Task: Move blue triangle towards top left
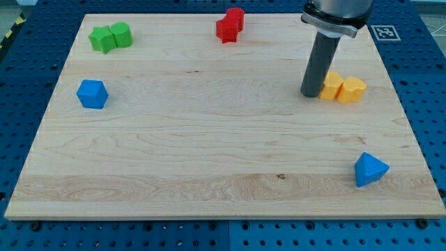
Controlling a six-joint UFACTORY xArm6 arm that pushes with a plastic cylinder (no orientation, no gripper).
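The blue triangle [369, 169] lies on the wooden board [209, 139] near the view's bottom right corner. My tip [310, 94] rests on the board at the view's right, well above and to the left of the blue triangle, and right beside the left side of the yellow blocks [343, 87]. Whether it touches them I cannot tell.
A blue cube-like block [92, 93] sits at the view's left. Two green blocks [110, 36] lie at the top left corner. Red blocks [230, 24] lie at the top middle. The board rests on a blue perforated table.
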